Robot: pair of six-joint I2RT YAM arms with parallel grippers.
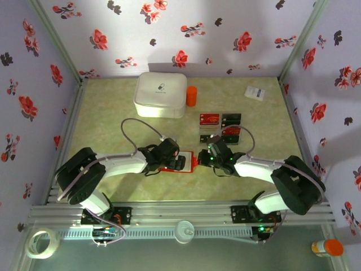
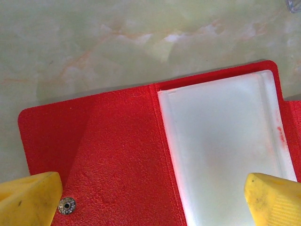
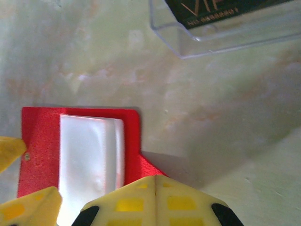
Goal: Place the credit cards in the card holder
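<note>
White arms [image 1: 121,164] carry black joints, grey cables [image 1: 127,125] and yellow pincer fingers [image 2: 28,197].

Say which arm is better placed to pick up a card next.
Right, probably. The credit cards lie on its side, just beyond the right gripper, though that is shut and must open first. The left gripper is open over the opened card holder, suited to steadying it.

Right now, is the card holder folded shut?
No, the card holder lies unfolded, its pale inside facing up.
</note>
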